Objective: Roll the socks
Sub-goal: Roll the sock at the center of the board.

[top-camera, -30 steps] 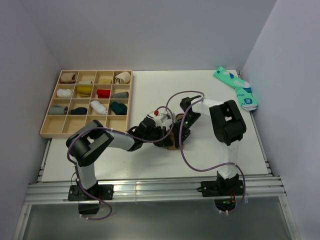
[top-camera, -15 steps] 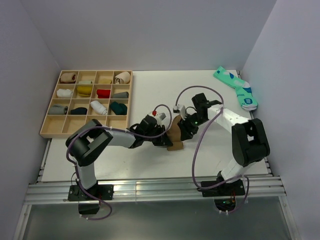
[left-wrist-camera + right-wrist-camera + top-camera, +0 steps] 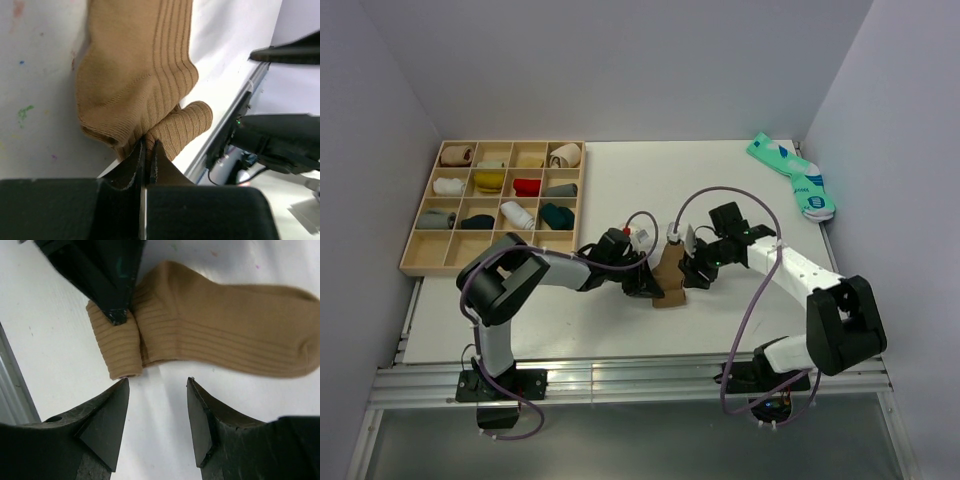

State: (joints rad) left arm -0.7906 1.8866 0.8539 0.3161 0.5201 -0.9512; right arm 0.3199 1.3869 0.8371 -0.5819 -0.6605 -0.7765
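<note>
A long tan-brown sock (image 3: 669,277) lies mid-table with its cuff end partly rolled. In the left wrist view the tan sock (image 3: 135,75) bunches into a ribbed fold, and my left gripper (image 3: 148,143) is shut on that fold. My left gripper (image 3: 644,283) sits at the sock's left edge. In the right wrist view the sock (image 3: 220,340) stretches to the right, its rolled cuff (image 3: 117,347) pinned by the left arm's finger (image 3: 107,280). My right gripper (image 3: 157,382) stands open just short of the sock, holding nothing. My right gripper (image 3: 693,266) is on the sock's right side. A teal pair (image 3: 793,175) lies at the far right corner.
A wooden compartment tray (image 3: 412,262) with several rolled socks stands at the back left. The white table (image 3: 650,180) ends at a metal rail (image 3: 620,380) near the arm bases. Grey walls close the left, back and right sides.
My right gripper let go, opened its jaws and drew back to the right of the sock as its arm swung outward. My left gripper stayed shut on the fold.
</note>
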